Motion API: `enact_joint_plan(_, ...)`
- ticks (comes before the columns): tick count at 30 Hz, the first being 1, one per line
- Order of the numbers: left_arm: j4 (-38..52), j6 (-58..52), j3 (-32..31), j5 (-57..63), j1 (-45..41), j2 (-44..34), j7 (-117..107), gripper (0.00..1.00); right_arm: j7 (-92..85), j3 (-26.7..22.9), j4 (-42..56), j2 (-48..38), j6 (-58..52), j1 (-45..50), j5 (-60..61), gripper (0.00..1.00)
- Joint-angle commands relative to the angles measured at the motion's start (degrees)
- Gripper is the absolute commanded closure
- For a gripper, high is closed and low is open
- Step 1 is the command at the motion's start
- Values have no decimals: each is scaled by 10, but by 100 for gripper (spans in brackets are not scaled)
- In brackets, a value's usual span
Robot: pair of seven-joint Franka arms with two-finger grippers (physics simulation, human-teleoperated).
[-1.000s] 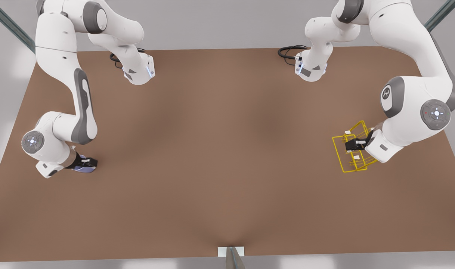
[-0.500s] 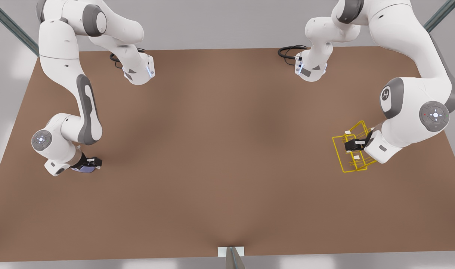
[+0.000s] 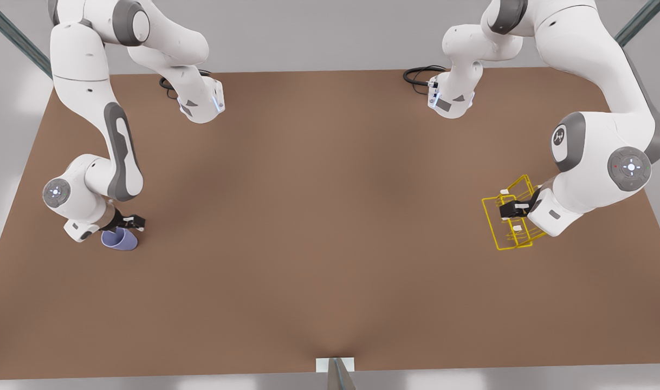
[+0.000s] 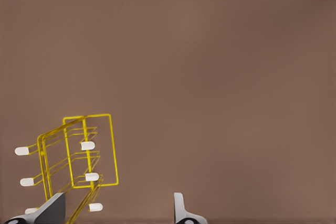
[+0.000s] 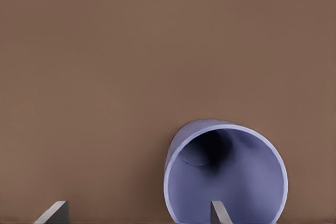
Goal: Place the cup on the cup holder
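From the front view I am seeing a smooth brown table (image 3: 319, 227). The right gripper (image 3: 133, 222) is hanging near the front view's left edge, just beside the cup (image 3: 119, 239), a matte lavender-blue tumbler standing upright on the table, its body close under the dark fingers but not clamped by them. Near the front view's right edge the left gripper (image 3: 508, 210) is hovering open above the thin wires of the cup holder (image 3: 492, 225), a bright yellow rack with a rectangular frame and white-capped prongs. The cup and the cup holder are well apart, at opposite sides of the table. The wire is not being squeezed.

In the left wrist view I am looking at the cup holder (image 4: 86, 156) against the plain brown surface: a flat rectangular loop of wire, with stacked rails carrying rounded white caps. The left gripper's (image 4: 116, 209) two pale grey fingertips are standing wide apart, one overlapping the rack's corner, nothing pinched between them.

In the right wrist view the cup (image 5: 226, 174) is showing its round open mouth, smooth-walled and shadowed deep inside. The right gripper's (image 5: 137, 212) two fingertips are spread wide, one in front of the rim, holding nothing.
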Motion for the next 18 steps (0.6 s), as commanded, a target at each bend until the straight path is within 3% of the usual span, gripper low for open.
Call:
enact_joint_plan(1, 0, -2, 0, 0, 0, -1, -4, 0, -67, -1, 2, 4, 8, 0, 2, 0)
enact_joint_plan(10, 0, -2, 0, 0, 0, -1, -5, 0, -75, -1, 3, 30, 46, -3, 2, 1)
enact_joint_plan(11, 0, -2, 0, 0, 0, 0, -5, 0, -88, -1, 3, 31, 47, -3, 2, 5)
enact_joint_plan(12, 0, -1, 0, 0, 0, 0, -5, 0, -92, -1, 3, 33, 47, -3, 2, 20)
enact_joint_plan(14, 0, -1, 0, 0, 0, 0, -5, 0, -104, -1, 1, 38, 54, -11, 2, 31)
enact_joint_plan(18, 0, 0, 0, 0, 0, 3, -5, 0, -130, -1, -1, 43, 57, -12, 2, 35)
